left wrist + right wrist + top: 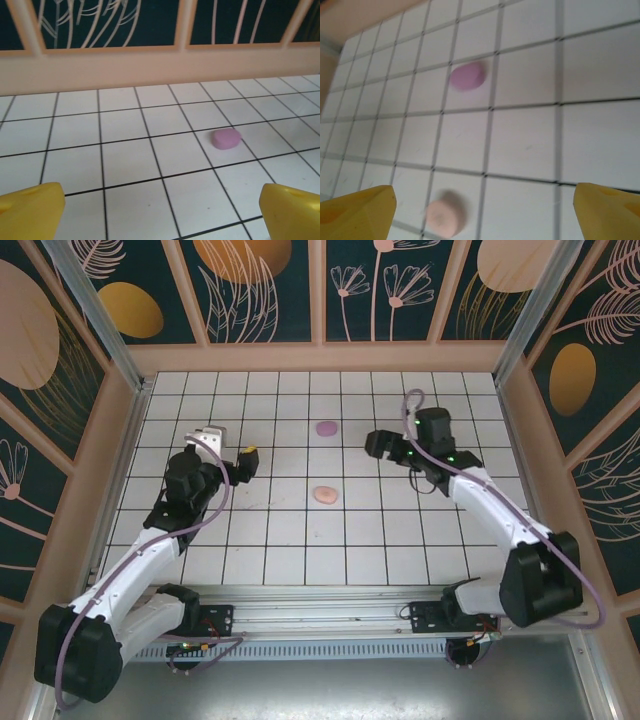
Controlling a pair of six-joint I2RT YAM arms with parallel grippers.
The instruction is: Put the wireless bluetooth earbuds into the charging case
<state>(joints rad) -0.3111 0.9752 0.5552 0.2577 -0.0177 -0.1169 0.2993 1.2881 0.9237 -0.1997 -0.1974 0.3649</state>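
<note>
Left pincer (161, 212) and right pincer (482, 212) gape empty over the worktop (290, 540); purple pod (327, 427) and pink pod (326, 494) lie shut-looking, so insertion seems finished.

Bright, even overhead light; the white tiled floor (300, 540) carries only faint, soft shadows. The right wrist view is smeared, the pink case (446, 216) at 7 o'clock fuzzy. Left wrist: yellow fingertips (30, 210) at 7 and 5 o'clock out of focus
</note>
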